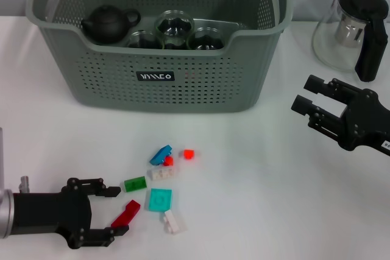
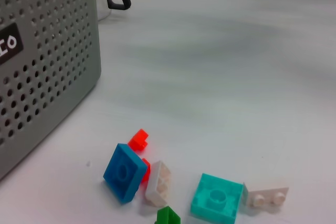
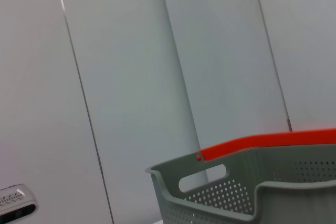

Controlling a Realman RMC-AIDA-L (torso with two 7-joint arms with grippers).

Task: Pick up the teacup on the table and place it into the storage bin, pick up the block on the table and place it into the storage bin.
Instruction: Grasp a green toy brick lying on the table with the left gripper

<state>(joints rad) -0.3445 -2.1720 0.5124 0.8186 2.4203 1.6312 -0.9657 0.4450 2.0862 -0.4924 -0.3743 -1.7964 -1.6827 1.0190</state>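
**A:** Where does the left gripper (image 1: 113, 211) stand?

**B:** Low over the table (image 1: 274, 181), fingers spread wide and holding nothing. The red block (image 1: 125, 213) lies between the fingertips, nearer the lower one. The green block (image 1: 135, 183) sits just beyond the upper finger, and the teal block (image 1: 159, 200) is a little past the tips.

**A:** And the right gripper (image 1: 304, 95)?

**B:** Raised beside the storage bin (image 1: 164, 77), well apart from the blocks, fingers parted and empty, with the glass jug (image 1: 356, 28) behind it.

**A:** Any teacup left on the table?

**B:** None visible. Glass cups (image 1: 175, 28) and a dark teapot (image 1: 109, 22) rest inside the bin, so the block step looks to be the one in hand.

**A:** How should it go?

**B:** Judging from this, the arm should centre the red block between the fingers before closing, since it lies slanted to them. Closing slowly would avoid flicking it toward the white block (image 1: 173, 221), and keeping the upper finger clear of the green piece avoids catching two.
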